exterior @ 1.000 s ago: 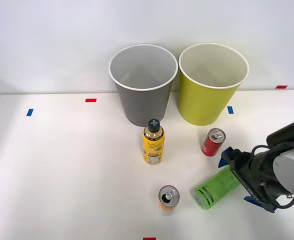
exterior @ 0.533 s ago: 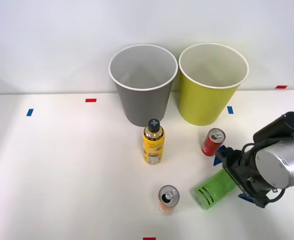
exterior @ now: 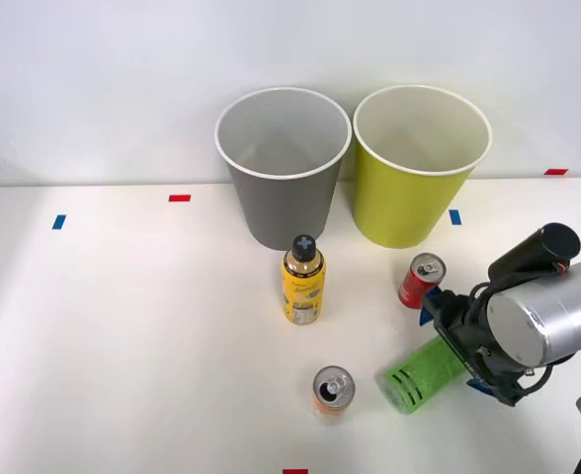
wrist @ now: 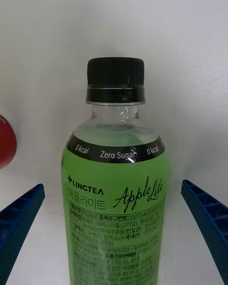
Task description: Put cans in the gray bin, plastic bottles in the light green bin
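Observation:
A green plastic bottle (exterior: 419, 374) with a black cap lies on its side on the white table at the front right. My right gripper (exterior: 456, 350) is open, one blue finger on each side of the bottle's upper half. In the right wrist view the bottle (wrist: 116, 194) lies between the fingers (wrist: 19, 218) without touching them. The red can (exterior: 421, 280) stands upright just behind the gripper, and its edge (wrist: 5, 142) shows in the wrist view. The orange can (exterior: 333, 389) stands left of the green bottle. The gray bin (exterior: 281, 212) and the light green bin (exterior: 404, 207) stand side by side at the back.
A yellow bottle (exterior: 303, 281) with a black cap stands upright in front of the gray bin. Small red and blue tape marks (exterior: 179, 197) dot the table (exterior: 123, 326). A white wall rises directly behind the bins.
My right arm has moved left and a little further along the lying green bottle, so the fingers now straddle more of it. The bottle and cans have stayed in place.

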You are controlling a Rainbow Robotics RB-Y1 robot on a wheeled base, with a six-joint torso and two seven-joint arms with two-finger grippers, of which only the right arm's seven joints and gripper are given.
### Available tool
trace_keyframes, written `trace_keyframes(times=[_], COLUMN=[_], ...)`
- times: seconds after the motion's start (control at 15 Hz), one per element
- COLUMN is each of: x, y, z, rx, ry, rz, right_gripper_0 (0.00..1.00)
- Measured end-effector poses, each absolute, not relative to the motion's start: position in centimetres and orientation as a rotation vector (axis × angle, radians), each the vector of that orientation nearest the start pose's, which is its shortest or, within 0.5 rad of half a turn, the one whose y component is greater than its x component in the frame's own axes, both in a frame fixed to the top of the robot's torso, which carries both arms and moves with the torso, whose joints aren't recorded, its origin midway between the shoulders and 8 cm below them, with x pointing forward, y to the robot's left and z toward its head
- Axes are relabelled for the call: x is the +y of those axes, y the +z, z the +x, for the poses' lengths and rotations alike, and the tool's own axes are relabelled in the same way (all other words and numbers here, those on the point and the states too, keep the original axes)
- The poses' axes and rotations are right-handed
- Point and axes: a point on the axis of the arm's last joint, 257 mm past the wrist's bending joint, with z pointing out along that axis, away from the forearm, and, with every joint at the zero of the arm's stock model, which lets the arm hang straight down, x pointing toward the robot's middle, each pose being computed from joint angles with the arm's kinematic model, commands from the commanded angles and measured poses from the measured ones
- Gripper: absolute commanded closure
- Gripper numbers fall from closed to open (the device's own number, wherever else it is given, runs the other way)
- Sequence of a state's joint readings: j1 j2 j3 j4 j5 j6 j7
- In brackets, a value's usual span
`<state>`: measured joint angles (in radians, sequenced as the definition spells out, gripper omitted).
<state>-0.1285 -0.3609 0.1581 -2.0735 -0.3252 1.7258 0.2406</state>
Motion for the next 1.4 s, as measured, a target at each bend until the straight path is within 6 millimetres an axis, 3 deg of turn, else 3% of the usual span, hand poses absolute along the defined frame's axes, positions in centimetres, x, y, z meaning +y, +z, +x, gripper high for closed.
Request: trace_keyframes(times=[0.33, 0.4, 0.47, 0.53, 1.13, 1.4], x=[-22.6, -22.6, -22.6, -22.6, -22.7, -24.1], y=[-32.1, -32.2, -32.3, -32.3, -31.8, -29.6], z=[39.0, 38.9, 38.9, 38.9, 38.8, 36.8], rx=[2.462, 2.462, 2.464, 2.467, 2.487, 2.527], ry=[0.256, 0.249, 0.244, 0.239, 0.202, 0.207], rz=[1.309, 1.31, 1.305, 1.296, 1.167, 0.902], right_gripper_0=[0.0, 0.33, 0.91, 1.0, 1.0, 1.0])
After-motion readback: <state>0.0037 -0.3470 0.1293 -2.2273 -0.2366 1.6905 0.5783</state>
